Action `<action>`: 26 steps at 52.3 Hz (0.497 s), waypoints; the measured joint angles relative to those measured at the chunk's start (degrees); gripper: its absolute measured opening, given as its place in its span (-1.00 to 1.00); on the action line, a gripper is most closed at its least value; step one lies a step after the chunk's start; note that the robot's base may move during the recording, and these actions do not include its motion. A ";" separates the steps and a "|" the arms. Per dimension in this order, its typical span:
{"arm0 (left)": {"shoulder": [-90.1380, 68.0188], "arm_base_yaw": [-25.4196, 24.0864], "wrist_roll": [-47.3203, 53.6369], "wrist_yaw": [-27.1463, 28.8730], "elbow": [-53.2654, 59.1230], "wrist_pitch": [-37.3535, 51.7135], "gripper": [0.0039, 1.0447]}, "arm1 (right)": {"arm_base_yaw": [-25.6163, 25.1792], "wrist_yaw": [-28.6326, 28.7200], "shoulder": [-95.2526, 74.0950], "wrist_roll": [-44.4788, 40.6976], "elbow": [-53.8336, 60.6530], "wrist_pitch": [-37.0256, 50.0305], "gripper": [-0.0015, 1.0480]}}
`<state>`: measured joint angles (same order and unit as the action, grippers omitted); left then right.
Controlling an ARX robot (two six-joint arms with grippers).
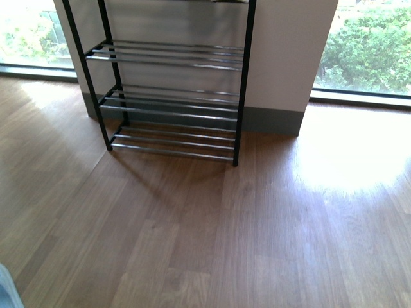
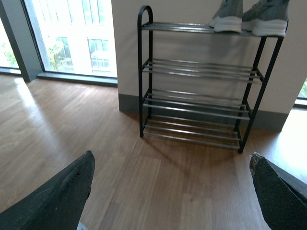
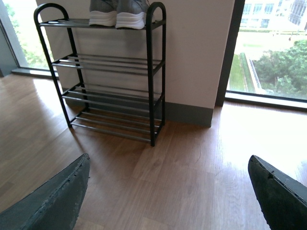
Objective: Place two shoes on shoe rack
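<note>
Grey sneakers [image 2: 249, 17]: side by side on the top tier of the shoe rack [image 1: 173, 109], toward its right end.
My left pincer [image 2: 171, 154]: spread wide, gripping nothing, above the wooden floor [image 1: 257, 244].
My right pincer [image 3: 168, 157]: equally wide, touching nothing, on the rack's near side.
</note>
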<state>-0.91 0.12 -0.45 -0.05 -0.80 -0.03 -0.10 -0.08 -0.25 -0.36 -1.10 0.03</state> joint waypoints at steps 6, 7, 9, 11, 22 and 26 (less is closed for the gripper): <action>0.00 0.00 0.00 0.04 0.00 0.00 0.83 | 0.00 0.04 -0.02 0.00 0.00 -0.04 0.82; 0.00 0.00 0.00 0.04 0.00 0.00 0.83 | 0.00 0.07 -0.02 0.00 0.00 -0.04 0.82; 0.00 0.00 0.00 0.04 0.00 0.00 0.83 | 0.00 0.07 -0.02 0.00 0.00 -0.04 0.82; 0.00 0.00 0.00 0.04 0.00 0.00 0.83 | 0.00 0.02 0.00 0.02 0.00 -0.04 0.82; 0.00 0.00 0.00 0.02 0.00 0.00 0.83 | 0.00 0.07 0.00 0.02 0.00 -0.04 0.82; 0.00 0.00 0.00 0.04 0.00 0.02 0.83 | 0.00 0.04 -0.02 0.00 0.00 -0.04 0.82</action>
<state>-0.91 0.12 -0.45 -0.01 -0.80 -0.01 -0.10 -0.03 -0.27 -0.36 -1.10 -0.01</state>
